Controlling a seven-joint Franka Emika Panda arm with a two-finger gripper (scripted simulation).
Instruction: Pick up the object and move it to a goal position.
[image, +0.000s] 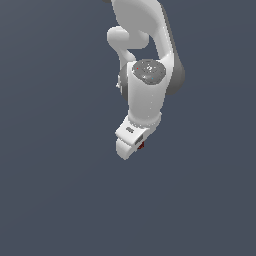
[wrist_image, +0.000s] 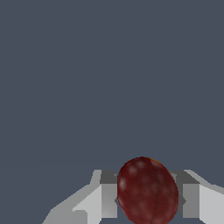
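Your gripper (wrist_image: 148, 194) is clamped on the object (wrist_image: 147, 191), a dark red, roundish lump with a trace of orange at its upper edge, which sits between the two fingers (wrist_image: 107, 197) with both pads against it. In the exterior view you see only a red speck of the object (image: 141, 145) beside the white gripper (image: 131, 146), against plain grey.

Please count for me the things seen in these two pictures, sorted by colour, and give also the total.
White and grey: 1, the robot arm with its gripper, whose fingers stand on either side of the lump.
Dark red: 1, the small roundish bumpy lump, seen in the exterior view only as a red speck by the gripper.
Total: 2.
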